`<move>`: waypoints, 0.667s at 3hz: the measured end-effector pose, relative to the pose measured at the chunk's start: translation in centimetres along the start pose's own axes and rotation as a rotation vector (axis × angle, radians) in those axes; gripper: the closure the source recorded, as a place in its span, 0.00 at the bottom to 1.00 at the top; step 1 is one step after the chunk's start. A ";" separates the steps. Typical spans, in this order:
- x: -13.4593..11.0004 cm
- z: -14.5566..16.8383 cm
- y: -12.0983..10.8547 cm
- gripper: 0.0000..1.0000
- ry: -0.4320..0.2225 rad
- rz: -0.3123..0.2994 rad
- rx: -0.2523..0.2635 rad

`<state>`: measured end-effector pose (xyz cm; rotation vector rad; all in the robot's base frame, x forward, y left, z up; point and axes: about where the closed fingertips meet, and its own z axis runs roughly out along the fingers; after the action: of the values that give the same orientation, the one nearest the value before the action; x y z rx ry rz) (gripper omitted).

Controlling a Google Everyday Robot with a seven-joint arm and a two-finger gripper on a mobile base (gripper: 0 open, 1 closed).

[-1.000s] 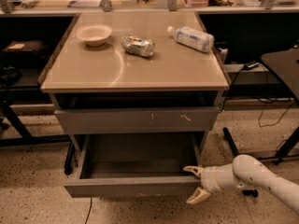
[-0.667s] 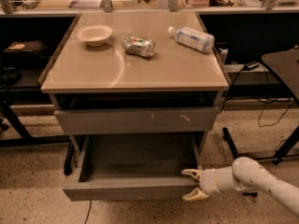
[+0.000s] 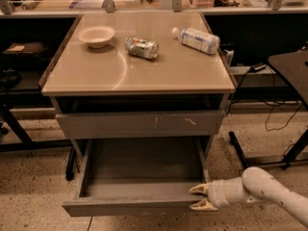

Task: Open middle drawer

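Note:
The middle drawer (image 3: 130,207) is the wide, shallow grey one with a plain front. It stands pulled well out of the grey cabinet (image 3: 219,124), and its grey box interior (image 3: 144,167) shows. My gripper (image 3: 199,197), on a white arm coming in from the lower right, is at the right end of the drawer's front. One yellowish fingertip (image 3: 196,189) is over the front's top rim and the other is lower, on the outer side, so the fingers pinch the front panel. Above it, the taller front with pale scratch marks (image 3: 139,124) is closed.
On the cabinet top (image 3: 96,73) lie a white bowl (image 3: 96,35), a crushed can (image 3: 141,47) and a plastic bottle (image 3: 196,39). A dark table (image 3: 291,69) and its legs with cables stand to the right. A desk frame (image 3: 12,124) is on the left.
The middle drawer has slid further out toward the camera. My gripper has moved with it, and its fingers have drawn closer together on the front panel.

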<state>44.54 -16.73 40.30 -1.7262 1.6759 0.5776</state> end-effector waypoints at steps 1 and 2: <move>0.0 0.0 0.0 0.90 0.000 0.000 0.000; 0.0 0.0 0.0 0.67 0.000 0.000 0.000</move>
<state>44.54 -16.72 40.34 -1.7262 1.6759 0.5777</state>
